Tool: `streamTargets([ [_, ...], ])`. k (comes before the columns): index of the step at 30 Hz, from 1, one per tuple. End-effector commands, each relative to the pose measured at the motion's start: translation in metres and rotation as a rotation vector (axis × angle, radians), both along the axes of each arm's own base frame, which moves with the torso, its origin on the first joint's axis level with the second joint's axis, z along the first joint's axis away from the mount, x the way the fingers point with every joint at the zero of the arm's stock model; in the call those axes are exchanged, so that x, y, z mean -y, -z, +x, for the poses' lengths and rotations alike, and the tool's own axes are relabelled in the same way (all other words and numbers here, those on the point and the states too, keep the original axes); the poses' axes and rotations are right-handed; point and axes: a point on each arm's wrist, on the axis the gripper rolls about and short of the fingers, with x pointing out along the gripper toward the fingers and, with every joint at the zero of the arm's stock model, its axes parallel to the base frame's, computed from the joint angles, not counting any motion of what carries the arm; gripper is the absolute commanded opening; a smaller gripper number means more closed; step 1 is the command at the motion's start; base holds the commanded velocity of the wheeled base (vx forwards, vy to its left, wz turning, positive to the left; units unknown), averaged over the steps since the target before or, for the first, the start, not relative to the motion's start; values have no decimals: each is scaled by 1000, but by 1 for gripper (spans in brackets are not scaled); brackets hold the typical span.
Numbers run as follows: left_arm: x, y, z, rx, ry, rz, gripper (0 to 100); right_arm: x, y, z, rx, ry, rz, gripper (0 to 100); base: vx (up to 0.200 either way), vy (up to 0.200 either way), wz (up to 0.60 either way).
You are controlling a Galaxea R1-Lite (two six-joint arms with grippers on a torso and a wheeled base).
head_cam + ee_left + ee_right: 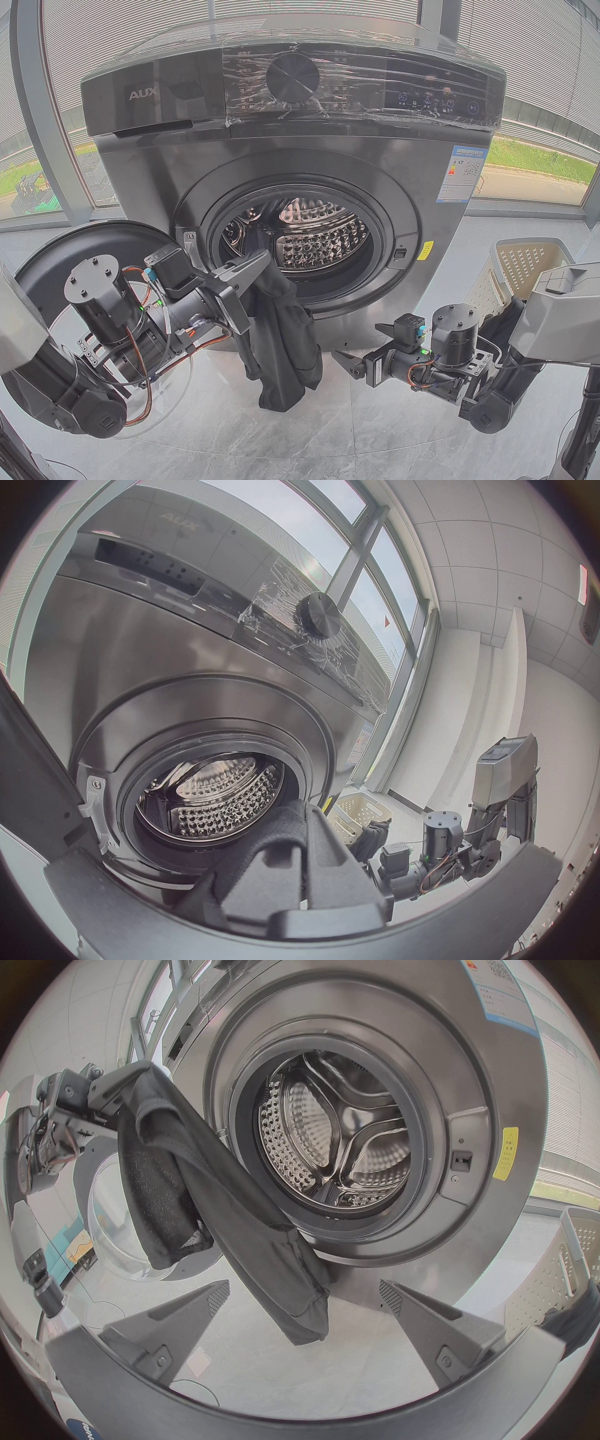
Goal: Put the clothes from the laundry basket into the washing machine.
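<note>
while glossy, floor (387,437); windows (544,75) behind washing machine (156,169)

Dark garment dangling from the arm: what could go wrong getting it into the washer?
Most of the dark garment hangs below the washer's opening, so it may snag on the lower rim or slump outside. The left tool pinches only its top, so it might slip free.

The washing machine (156,162) is dark grey. Its drum (325,240) is shiny silver with rows of little dots. The piece of clothing (284,337) is black. The laundry basket (531,262) is cream with tiny holes. The floor (250,437) is pale grey, streaky marble.
</note>
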Motion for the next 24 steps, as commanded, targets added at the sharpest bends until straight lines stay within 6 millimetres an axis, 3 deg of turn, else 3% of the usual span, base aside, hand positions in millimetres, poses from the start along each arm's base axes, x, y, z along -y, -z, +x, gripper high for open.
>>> streamTargets([
  [1,1,-4,0,15,2,-8,0,1,18,2,-37,-3,-26,100,0,0,0],
  [9,1,-12,-4,39,9,-24,0,-7,32,3,-61,-49,-28,100,0,0,0],
  [24,-1,-12,-8,37,11,-21,0,-31,55,27,-13,-148,43,100,0,0,0],
])
